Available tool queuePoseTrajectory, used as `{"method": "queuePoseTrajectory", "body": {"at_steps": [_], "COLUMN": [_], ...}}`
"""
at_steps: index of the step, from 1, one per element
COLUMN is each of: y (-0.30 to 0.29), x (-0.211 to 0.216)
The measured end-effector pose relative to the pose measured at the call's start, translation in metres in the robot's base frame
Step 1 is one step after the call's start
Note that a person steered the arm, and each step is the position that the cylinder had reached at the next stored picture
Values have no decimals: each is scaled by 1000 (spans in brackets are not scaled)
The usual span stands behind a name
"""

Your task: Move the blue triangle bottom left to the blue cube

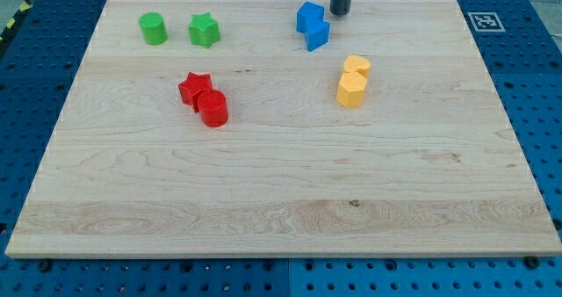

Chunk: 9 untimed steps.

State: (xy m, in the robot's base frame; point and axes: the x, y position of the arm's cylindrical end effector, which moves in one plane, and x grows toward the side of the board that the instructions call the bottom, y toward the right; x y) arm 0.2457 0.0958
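Two blue blocks touch near the view's top, right of centre. The upper one (308,18) has a blocky outline and looks like the blue cube. The lower one (318,35) looks like the blue triangle, just below and right of it. My tip (340,12) rests on the board a short way right of the upper blue block, apart from it. The rod runs up out of the view's top.
A green cylinder (154,28) and a green star (204,31) sit at top left. A red star (194,87) touches a red cylinder (212,109) left of centre. Two yellow blocks (356,67) (352,90) touch right of centre. A marker tag (484,21) is at the board's top right corner.
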Motion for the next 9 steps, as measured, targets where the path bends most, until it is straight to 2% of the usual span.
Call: {"method": "queuePoseTrajectory", "body": {"at_steps": [1,4,7,9], "y": [0,-11,-74,-60], "x": [48,48,48,42]}}
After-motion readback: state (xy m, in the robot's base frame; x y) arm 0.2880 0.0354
